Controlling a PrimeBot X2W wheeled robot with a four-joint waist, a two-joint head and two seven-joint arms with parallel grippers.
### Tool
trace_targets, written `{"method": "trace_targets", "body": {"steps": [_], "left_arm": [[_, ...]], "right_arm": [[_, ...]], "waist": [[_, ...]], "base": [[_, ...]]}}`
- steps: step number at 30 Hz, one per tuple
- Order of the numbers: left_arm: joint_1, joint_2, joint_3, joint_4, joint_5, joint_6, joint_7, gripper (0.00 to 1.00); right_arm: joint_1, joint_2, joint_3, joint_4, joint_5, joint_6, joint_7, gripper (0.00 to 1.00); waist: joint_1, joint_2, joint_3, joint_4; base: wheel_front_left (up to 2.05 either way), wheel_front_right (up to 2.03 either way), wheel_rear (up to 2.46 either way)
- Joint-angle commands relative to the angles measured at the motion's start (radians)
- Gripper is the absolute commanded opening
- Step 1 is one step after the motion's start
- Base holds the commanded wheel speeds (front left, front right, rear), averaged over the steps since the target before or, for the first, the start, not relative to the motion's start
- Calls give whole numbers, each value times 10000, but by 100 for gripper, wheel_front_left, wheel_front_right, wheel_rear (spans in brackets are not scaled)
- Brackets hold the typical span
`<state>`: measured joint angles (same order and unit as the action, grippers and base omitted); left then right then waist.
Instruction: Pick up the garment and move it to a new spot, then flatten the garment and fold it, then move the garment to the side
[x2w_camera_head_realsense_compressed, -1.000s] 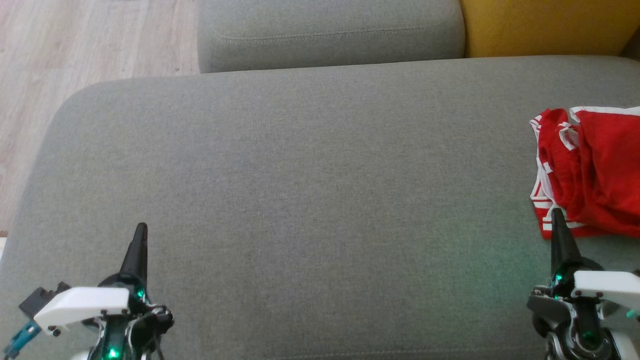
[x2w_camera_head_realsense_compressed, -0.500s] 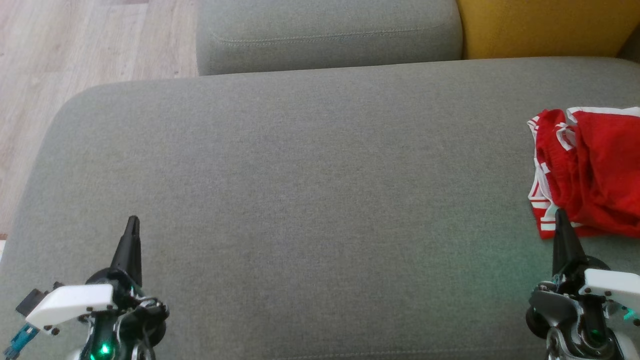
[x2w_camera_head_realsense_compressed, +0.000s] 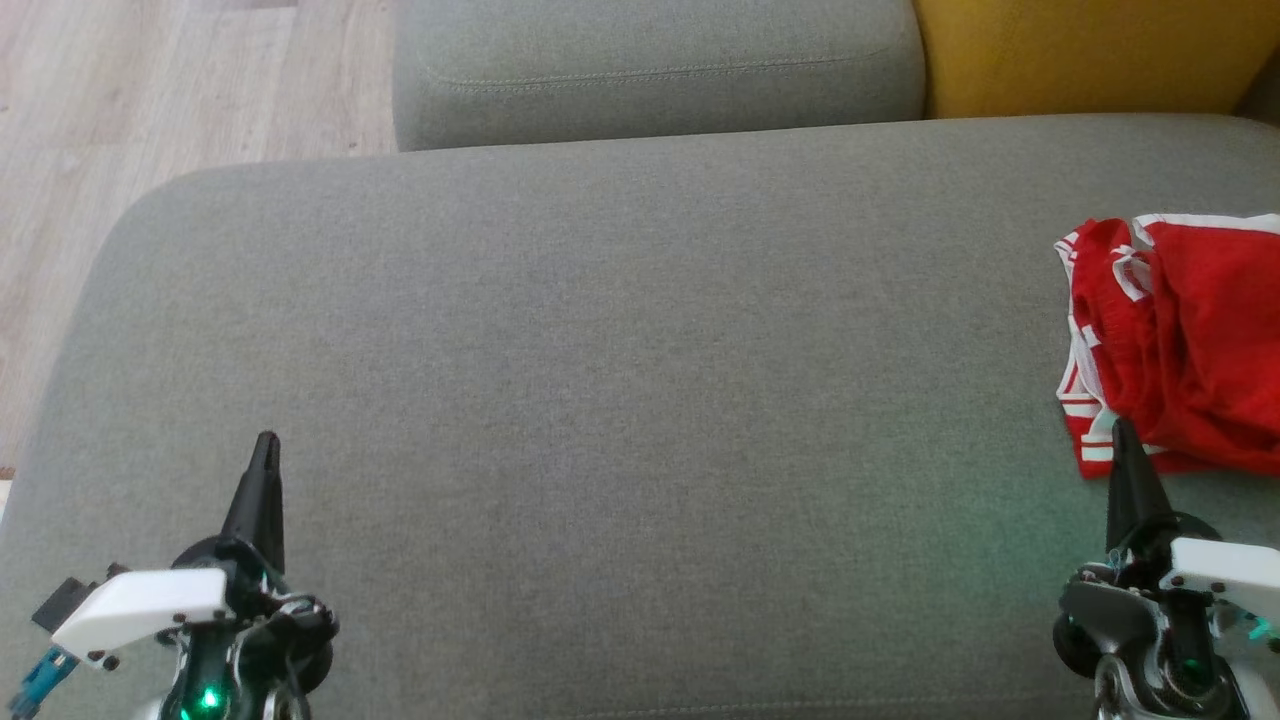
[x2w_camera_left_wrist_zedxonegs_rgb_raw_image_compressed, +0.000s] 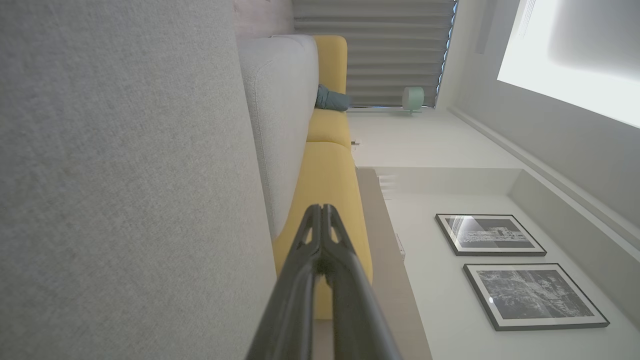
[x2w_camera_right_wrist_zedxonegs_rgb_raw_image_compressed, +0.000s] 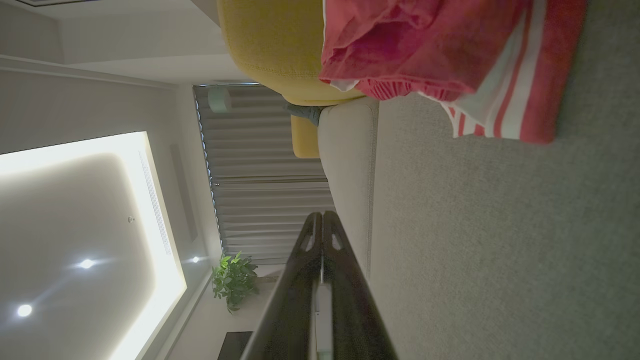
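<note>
The garment (x2w_camera_head_realsense_compressed: 1185, 340) is red with white stripes and lies bunched at the right edge of the grey seat cushion (x2w_camera_head_realsense_compressed: 620, 360); it also fills the top of the right wrist view (x2w_camera_right_wrist_zedxonegs_rgb_raw_image_compressed: 440, 55). My right gripper (x2w_camera_head_realsense_compressed: 1120, 432) is shut and empty at the lower right, its tip just in front of the garment's near hem. At the lower left my left gripper (x2w_camera_head_realsense_compressed: 266, 445) is shut too, holding nothing, far from the garment. Each wrist view shows its own fingers pressed together: the left gripper (x2w_camera_left_wrist_zedxonegs_rgb_raw_image_compressed: 321, 210), the right gripper (x2w_camera_right_wrist_zedxonegs_rgb_raw_image_compressed: 321, 216).
A grey back cushion (x2w_camera_head_realsense_compressed: 655, 65) and a yellow cushion (x2w_camera_head_realsense_compressed: 1090, 50) line the far side. Wooden floor (x2w_camera_head_realsense_compressed: 150, 90) lies beyond the cushion's left edge. Wide bare cushion spreads between the two grippers.
The left gripper has drawn slightly left and up in the head view; the right one has barely shifted. The garment lies where it was.
</note>
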<state>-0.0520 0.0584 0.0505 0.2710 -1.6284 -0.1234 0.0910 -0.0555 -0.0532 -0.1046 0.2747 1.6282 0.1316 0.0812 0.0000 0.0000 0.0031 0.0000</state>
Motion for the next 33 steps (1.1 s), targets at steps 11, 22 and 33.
{"method": "trace_targets", "body": {"steps": [11, 22, 33], "left_arm": [[-543, 59, 441, -266, 39, -73, 68, 0], [-545, 40, 468, -265, 62, -73, 90, 0], [-547, 23, 492, -264, 82, -73, 110, 0]], "right_arm": [[-503, -140, 141, -312, -3, -9, 133, 0], [-506, -117, 109, -310, -30, -9, 159, 0], [-508, -97, 80, -309, -54, -9, 182, 0]], "waist": [[0, 0, 1, 0], [0, 0, 0, 0], [0, 0, 0, 0]], "base": [[0, 0, 0], [0, 0, 0], [0, 0, 0]]}}
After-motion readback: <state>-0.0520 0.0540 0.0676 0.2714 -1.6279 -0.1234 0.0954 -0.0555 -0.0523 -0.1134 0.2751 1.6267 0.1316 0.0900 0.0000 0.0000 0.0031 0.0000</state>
